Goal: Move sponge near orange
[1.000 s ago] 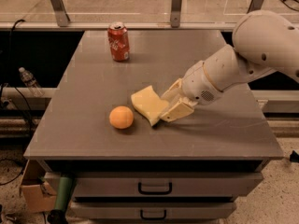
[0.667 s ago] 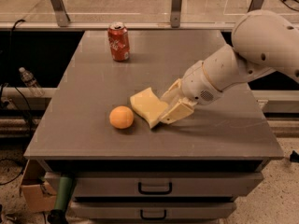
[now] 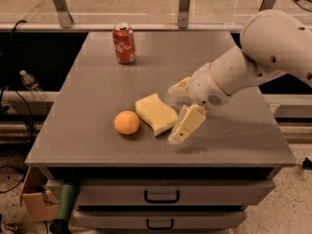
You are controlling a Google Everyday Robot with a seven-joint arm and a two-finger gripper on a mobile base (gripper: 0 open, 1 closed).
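Observation:
The pale yellow sponge [image 3: 154,113] lies flat on the grey table [image 3: 97,82], just right of the orange [image 3: 126,122], and almost touches it. My cream-coloured gripper [image 3: 174,114] is at the sponge's right end. It is open, with one finger behind the sponge and one in front of it. The sponge rests on the table and the fingers do not pinch it. The white arm reaches in from the upper right.
A red soda can [image 3: 124,43] stands upright at the back left of the table. Drawers [image 3: 161,196] are under the tabletop. A railing [image 3: 183,6] runs behind the table. A plastic bottle [image 3: 30,84] and a cardboard box [image 3: 34,199] are on the left, below table level.
The gripper has opened and let go of the sponge. The sponge was tilted in its grasp and now lies flat beside the orange. The orange and the can have not moved.

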